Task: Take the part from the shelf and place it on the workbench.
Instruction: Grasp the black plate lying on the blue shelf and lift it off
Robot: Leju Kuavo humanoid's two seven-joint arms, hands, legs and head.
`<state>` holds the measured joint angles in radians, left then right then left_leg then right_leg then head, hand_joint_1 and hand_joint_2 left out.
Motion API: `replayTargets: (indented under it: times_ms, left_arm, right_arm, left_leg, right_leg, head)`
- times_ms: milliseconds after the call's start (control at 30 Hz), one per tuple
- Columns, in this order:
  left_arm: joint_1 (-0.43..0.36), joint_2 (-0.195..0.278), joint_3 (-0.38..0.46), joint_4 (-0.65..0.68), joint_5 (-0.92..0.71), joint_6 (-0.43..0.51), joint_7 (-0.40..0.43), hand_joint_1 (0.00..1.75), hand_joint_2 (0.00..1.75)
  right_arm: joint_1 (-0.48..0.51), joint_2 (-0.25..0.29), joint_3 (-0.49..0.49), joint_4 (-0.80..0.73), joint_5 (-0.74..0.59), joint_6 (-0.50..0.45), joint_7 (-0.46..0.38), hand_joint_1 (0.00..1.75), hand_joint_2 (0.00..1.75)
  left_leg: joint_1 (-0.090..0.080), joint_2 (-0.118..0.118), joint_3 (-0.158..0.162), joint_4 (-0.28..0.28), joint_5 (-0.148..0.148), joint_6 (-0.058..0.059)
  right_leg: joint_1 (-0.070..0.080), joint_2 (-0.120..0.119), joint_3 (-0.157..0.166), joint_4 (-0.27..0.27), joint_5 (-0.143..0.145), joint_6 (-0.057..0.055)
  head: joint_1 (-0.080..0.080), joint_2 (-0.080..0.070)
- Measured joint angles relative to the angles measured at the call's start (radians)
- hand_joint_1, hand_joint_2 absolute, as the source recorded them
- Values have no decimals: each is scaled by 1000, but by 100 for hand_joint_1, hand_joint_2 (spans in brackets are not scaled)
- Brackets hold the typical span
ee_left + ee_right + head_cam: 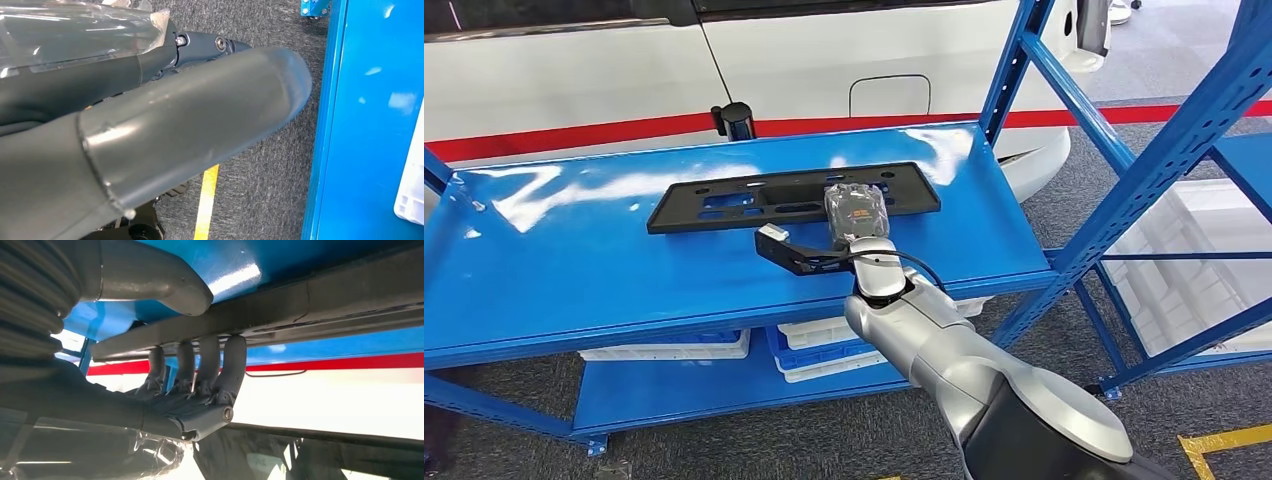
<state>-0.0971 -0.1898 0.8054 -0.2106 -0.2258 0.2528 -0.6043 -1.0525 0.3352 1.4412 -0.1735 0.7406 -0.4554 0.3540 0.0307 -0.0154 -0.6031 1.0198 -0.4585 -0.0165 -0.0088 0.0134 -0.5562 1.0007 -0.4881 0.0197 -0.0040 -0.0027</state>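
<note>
Right hand (856, 215) clasps the black mounting plate (724, 205) at mid-shelf (574, 270), fingers (235, 365) hooked over its edge for lifting.

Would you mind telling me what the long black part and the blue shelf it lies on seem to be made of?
The long black part looks like moulded plastic with a matte finish: dull, no glare, with cut-out slots. The blue shelf looks like painted sheet metal with a glossy coat: bright white reflections on its top. The right robot hand grips the part's edge.
</note>
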Motion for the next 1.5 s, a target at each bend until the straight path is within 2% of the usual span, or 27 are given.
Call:
replayTargets:
  times_ms: [867, 1000, 1500]
  left_arm:
    - [2, 2, 24, 0, -1, 3, -10, 0, 0]
    - [2, 2, 24, 0, -1, 3, -11, 0, 0]
    - [2, 1, 27, 0, 6, 15, -13, 0, 0]
  right_arm:
    - [-9, -17, -31, 8, -14, -56, -48, 173, 175]
    - [-10, -17, -31, 8, -12, -56, -52, 2, 175]
    - [-2, 2, -22, 8, 27, -15, -75, 0, 175]
  left_leg:
    - [0, 1, 0, 0, 0, 0]
    - [0, 0, 0, 0, 0, 0]
    - [0, 0, 0, 0, 0, 0]
  right_leg:
    - [0, 0, 0, 0, 0, 0]
    - [0, 0, 0, 0, 0, 0]
    - [0, 0, 0, 0, 0, 0]
  head:
    - [0, 0]
    - [0, 0]
    - [0, 0]
